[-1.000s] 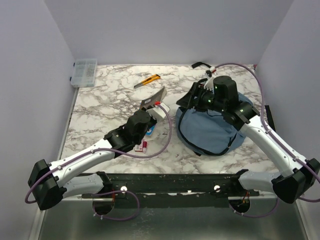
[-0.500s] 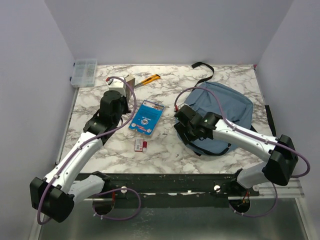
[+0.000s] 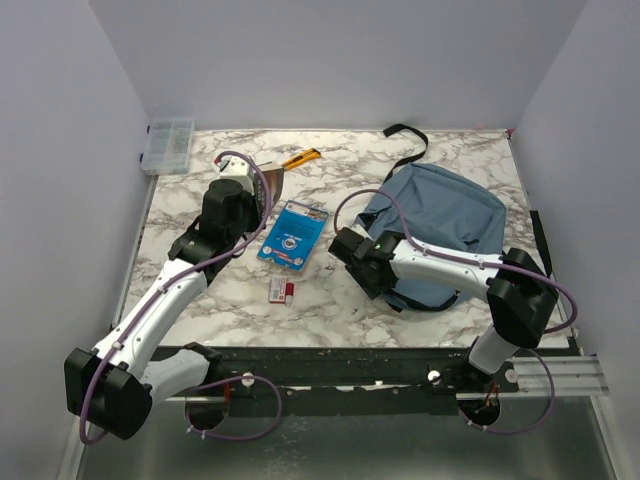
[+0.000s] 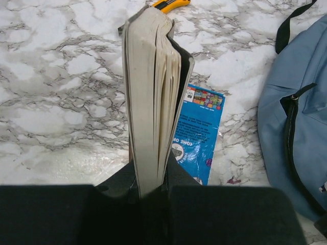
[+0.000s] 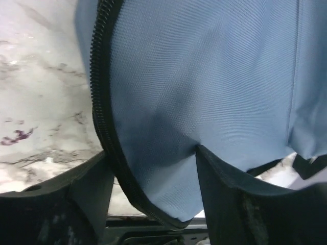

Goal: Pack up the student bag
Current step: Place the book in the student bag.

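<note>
Two arms work over a marbled surface [image 3: 330, 170].

Bag [image 3: 450, 215]: lies on the right half, at about 3 o'clock from centre. Its black strap [image 3: 405, 132] trails off toward 12 o'clock.

Right pincer [image 3: 365, 268]: at the bag's 8 o'clock edge. In the wrist view its fingers [image 5: 87, 189] stand wide apart with blue fabric between them, and the zipper [image 5: 104, 102] runs along the left finger. Cannot tell whether they clamp the fabric or only bracket it.

Left pincer [image 4: 152, 184]: at 10 o'clock from centre, closed on a thick book [image 4: 150, 87]. The book is gripped at one end, with its page edges facing the wrist camera and a dark cover on the right side.

Other items:
- Blue card [image 3: 292, 235]: flat near centre, between book and bag.
- Small red-and-white item [image 3: 281, 290]: at the card's 6 o'clock, apart from it.
- Yellow knife [image 3: 300, 158]: at the card's 12 o'clock.
- Clear box [image 3: 168, 145]: in the far corner at 10 o'clock.
</note>
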`<control>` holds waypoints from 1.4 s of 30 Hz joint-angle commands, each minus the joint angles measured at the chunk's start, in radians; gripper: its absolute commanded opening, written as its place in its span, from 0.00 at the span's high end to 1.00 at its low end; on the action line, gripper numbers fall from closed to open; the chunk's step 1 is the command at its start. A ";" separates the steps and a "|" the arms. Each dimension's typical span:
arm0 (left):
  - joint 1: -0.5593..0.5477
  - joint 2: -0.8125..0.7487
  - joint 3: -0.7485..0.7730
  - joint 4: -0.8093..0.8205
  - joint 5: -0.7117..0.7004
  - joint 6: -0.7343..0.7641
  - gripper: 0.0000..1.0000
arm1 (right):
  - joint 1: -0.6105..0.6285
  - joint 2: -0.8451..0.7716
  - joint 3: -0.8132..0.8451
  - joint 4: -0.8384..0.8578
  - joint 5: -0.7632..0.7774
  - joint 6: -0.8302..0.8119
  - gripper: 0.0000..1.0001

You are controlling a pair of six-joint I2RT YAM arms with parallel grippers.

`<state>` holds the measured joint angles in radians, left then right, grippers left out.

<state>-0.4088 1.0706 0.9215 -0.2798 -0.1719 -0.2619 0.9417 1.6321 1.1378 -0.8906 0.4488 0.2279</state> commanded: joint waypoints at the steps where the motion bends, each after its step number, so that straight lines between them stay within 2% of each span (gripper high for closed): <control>1: 0.011 0.007 0.055 0.044 0.040 -0.022 1.00 | 0.006 0.024 0.032 -0.045 0.175 0.055 0.42; 4: 0.014 0.017 0.061 0.042 0.060 -0.028 1.00 | 0.005 -0.017 0.036 -0.028 0.174 0.065 0.61; 6: 0.016 0.023 0.066 0.038 0.073 -0.032 1.00 | 0.005 -0.046 0.035 -0.020 0.185 0.073 0.82; 8: 0.017 0.030 0.069 0.035 0.086 -0.040 1.00 | 0.006 -0.068 0.039 -0.020 0.202 0.084 0.94; 10: 0.018 0.033 0.073 0.029 0.109 -0.051 1.00 | 0.005 -0.088 0.048 -0.016 0.223 0.090 0.99; 15: 0.018 0.047 0.082 0.027 0.212 -0.083 1.00 | 0.003 -0.117 0.083 -0.009 0.251 0.095 0.99; 17: 0.019 0.053 0.086 0.027 0.239 -0.092 1.00 | 0.003 -0.120 0.093 0.005 0.218 0.072 0.84; 19: 0.020 0.058 0.089 0.024 0.251 -0.096 1.00 | 0.003 -0.117 0.088 0.022 0.185 0.052 0.80; 22: 0.019 0.057 0.091 0.019 0.254 -0.096 1.00 | 0.005 -0.102 0.076 0.032 0.171 0.051 0.83; 24: 0.019 0.056 0.091 0.017 0.258 -0.096 1.00 | 0.003 -0.087 0.066 0.042 0.160 0.053 0.98; 28: 0.019 0.058 0.094 0.014 0.279 -0.101 1.00 | 0.003 -0.058 0.068 0.040 0.178 0.074 0.99; 30: 0.020 0.055 0.094 0.013 0.292 -0.110 1.00 | 0.005 -0.051 0.080 0.026 0.186 0.075 0.85; 31: 0.019 0.054 0.094 0.013 0.299 -0.115 1.00 | 0.004 -0.052 0.085 0.021 0.183 0.073 0.84; 36: 0.019 0.054 0.097 0.013 0.326 -0.126 1.00 | 0.003 -0.082 0.088 0.013 0.178 0.059 0.69; 39: 0.019 0.054 0.099 0.013 0.333 -0.128 1.00 | 0.002 -0.089 0.084 0.015 0.170 0.056 0.70; 42: 0.019 0.058 0.102 0.012 0.351 -0.132 1.00 | 0.001 -0.082 0.074 0.022 0.158 0.055 0.82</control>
<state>-0.3943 1.1343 0.9749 -0.3168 0.1265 -0.3767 0.9417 1.5684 1.1976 -0.8806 0.6140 0.2832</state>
